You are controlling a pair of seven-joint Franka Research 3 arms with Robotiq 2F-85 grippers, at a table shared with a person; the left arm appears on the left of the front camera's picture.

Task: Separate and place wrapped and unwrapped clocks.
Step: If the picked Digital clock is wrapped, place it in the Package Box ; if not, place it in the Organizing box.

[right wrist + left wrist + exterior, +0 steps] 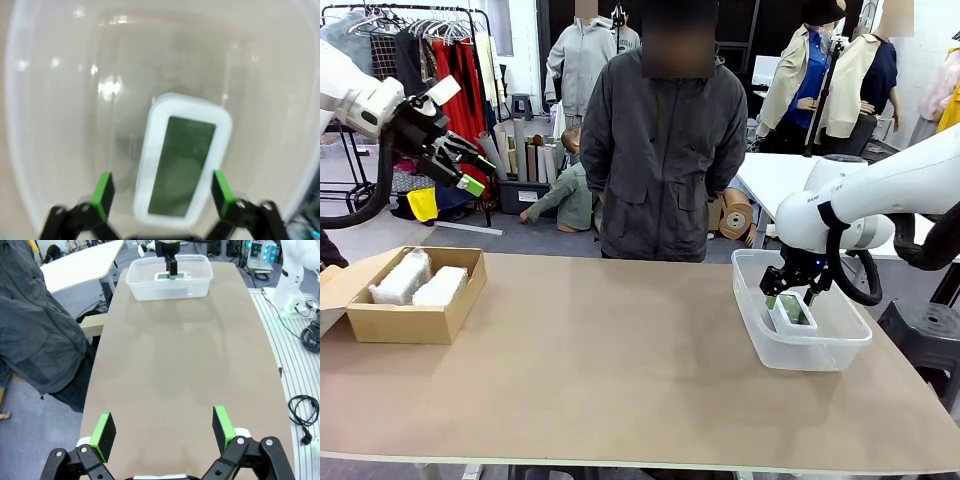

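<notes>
Two wrapped clocks (421, 279), white bubble-wrap bundles, lie side by side in the cardboard box (408, 322) at the table's left. The unwrapped clock (792, 311) (182, 167) (164, 276), white with a grey-green screen, lies flat on the floor of the clear plastic tub (765, 340) (60, 110) (150, 287) at the right. My right gripper (791, 298) (162, 195) hangs open just above that clock, a green pad on each side of it, not clamping it. My left gripper (460, 165) (165, 432) is open and empty, raised high over the table's left end.
A person in a dark grey jacket (662, 150) stands at the far edge, hands out of sight. The brown tabletop (610, 360) between box and tub is bare. Cables (305, 415) lie on the floor beside the table in the left wrist view.
</notes>
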